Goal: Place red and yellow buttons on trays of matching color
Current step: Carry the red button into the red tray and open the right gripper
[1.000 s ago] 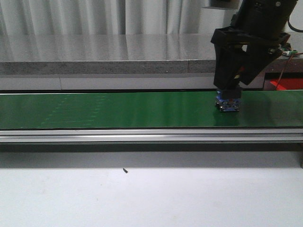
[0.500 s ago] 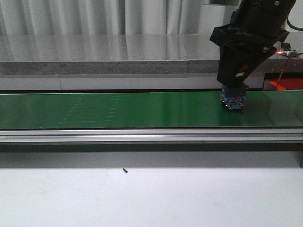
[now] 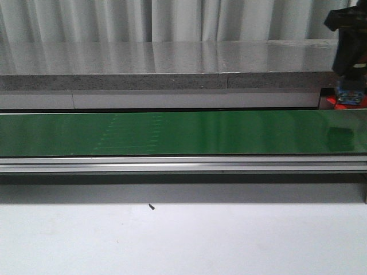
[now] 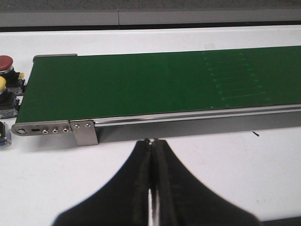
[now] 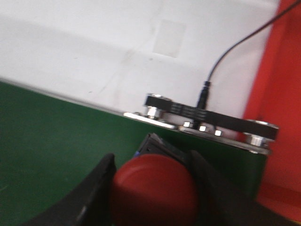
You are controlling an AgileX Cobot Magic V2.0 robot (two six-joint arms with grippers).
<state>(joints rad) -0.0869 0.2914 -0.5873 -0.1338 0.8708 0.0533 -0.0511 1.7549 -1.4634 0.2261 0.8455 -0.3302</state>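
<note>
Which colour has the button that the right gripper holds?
Red button; the right wrist view shows it best.

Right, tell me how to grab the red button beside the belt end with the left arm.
Take the red button from above, jaws closing on the dark body under its domed cap, which should stop slipping. Open the left gripper, now shut, and turn it so the jaws miss the yellow button close beside.

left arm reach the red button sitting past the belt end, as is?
Probably yes. The left gripper is shut and holds nothing, though the green belt end lies between it and the red button.
</note>
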